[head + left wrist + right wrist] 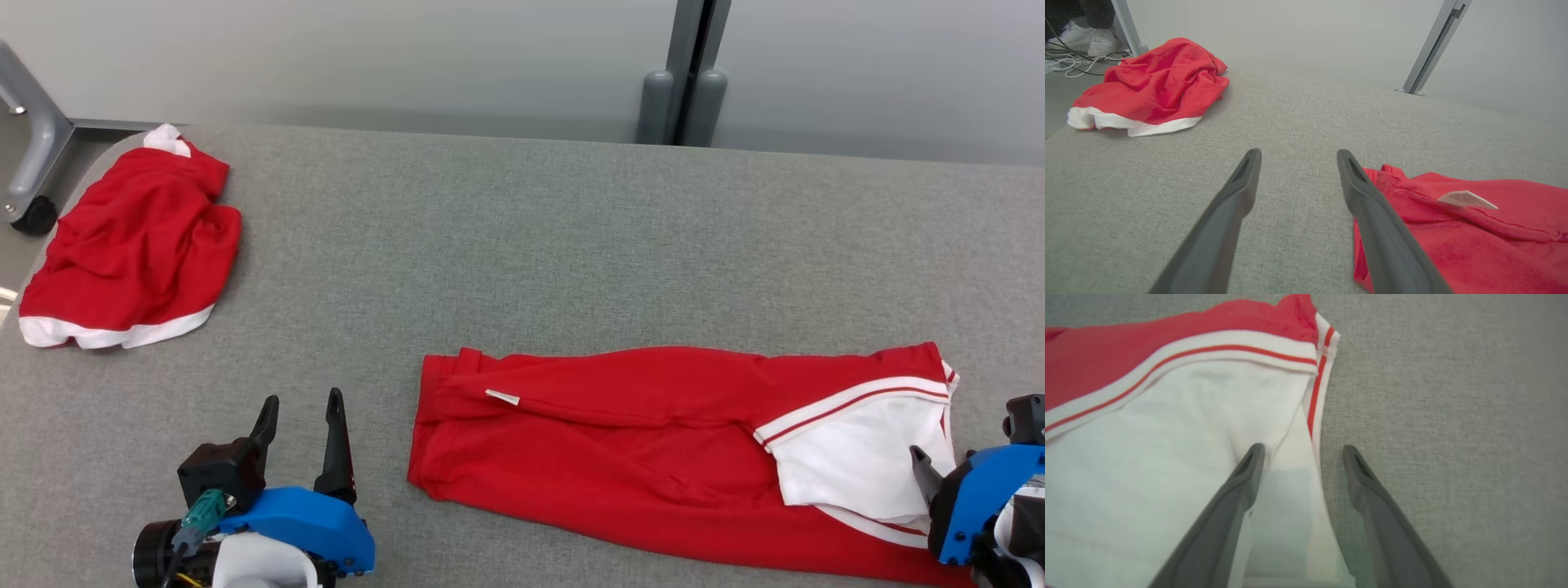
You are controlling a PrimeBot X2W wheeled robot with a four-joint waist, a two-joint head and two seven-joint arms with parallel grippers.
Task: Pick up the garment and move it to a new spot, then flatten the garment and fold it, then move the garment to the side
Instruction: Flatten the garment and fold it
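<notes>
Both jaws stand wide and hold nothing. The right gripper (1302,450) hangs over the white right end of the garment (620,433), half over cloth and half over the bare table (522,229). The left gripper (302,398) is just beside the red left end. The garment lies stretched along the near right of the table. It looks light, soft and limp, so the two end hems seem the best hold. A second red cloth (139,237) lies far left, well apart, and I judge it is not in the way.

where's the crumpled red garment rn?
Head view: the crumpled garment lies at the table's far left corner. It is apart from the long garment and up-left of the open left gripper.
</notes>
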